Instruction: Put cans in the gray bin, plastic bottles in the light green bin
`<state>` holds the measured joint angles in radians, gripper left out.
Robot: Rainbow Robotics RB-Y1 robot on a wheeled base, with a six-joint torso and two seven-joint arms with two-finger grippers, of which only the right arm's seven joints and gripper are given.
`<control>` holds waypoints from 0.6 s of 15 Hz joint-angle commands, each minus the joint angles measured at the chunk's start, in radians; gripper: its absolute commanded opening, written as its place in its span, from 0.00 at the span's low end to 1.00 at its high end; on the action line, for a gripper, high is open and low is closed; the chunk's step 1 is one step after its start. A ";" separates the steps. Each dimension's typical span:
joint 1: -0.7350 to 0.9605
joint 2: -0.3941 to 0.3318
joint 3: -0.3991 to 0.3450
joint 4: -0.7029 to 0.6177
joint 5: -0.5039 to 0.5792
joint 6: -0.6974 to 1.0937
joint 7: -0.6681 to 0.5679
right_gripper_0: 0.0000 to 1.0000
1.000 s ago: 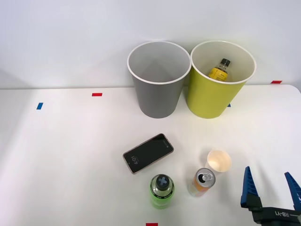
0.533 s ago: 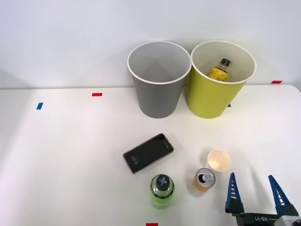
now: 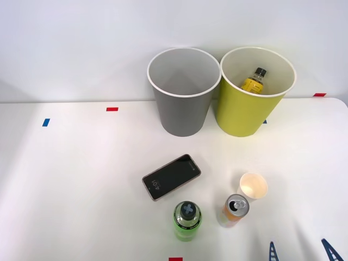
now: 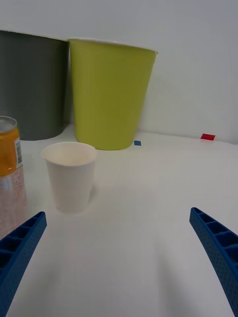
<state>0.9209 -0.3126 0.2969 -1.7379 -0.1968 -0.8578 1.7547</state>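
Pincer: the right pincer [image 3: 300, 251] sits low at the near right edge of the bench [image 3: 70, 179], its two blue ribbed fingers [image 4: 20, 247] spread wide with nothing between them.
Can: the orange can [image 3: 235, 210] stands upright on the bench, silver top up, to the pincer's left and a little farther out toward the bins; in the wrist view it [image 4: 9, 173] shows just beyond one fingertip, not between the two.
Long axis: vertical, so a level sideways grip around the body looks like the fit.
Paper cup: the pale cup [image 3: 253, 186] stands upright just behind and to the right of the can, close to it but apart; in the wrist view it [image 4: 70, 176] lies nearer the middle of the open fingers than the can does.
Turning point: the pincer probably has to shift left to centre on the can, or it may close on or knock the cup.
Green bottle: it [image 3: 187, 219] stands upright left of the can, well apart from the pincer.
Yellow bottle: it [image 3: 254, 80] already lies inside the yellow-green bin [image 3: 246, 117].
Gray bin: it [image 3: 181, 111] stands at the far side, touching or almost touching the yellow-green one, with nothing visible inside; the can goes here.
Phone: a dark phone [image 3: 171, 176] lies flat between the bins and the green bottle, off the likely path.
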 commanded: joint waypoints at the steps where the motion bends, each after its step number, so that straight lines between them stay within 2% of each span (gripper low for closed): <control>1: 0.070 -0.020 0.019 -0.006 -0.013 0.000 0.023 1.00; 4: 0.125 -0.037 0.053 -0.006 -0.016 0.002 0.026 1.00; 9: 0.136 -0.023 0.062 0.008 -0.001 0.005 0.032 1.00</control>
<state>1.0567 -0.3411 0.3590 -1.7317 -0.2049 -0.8534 1.7868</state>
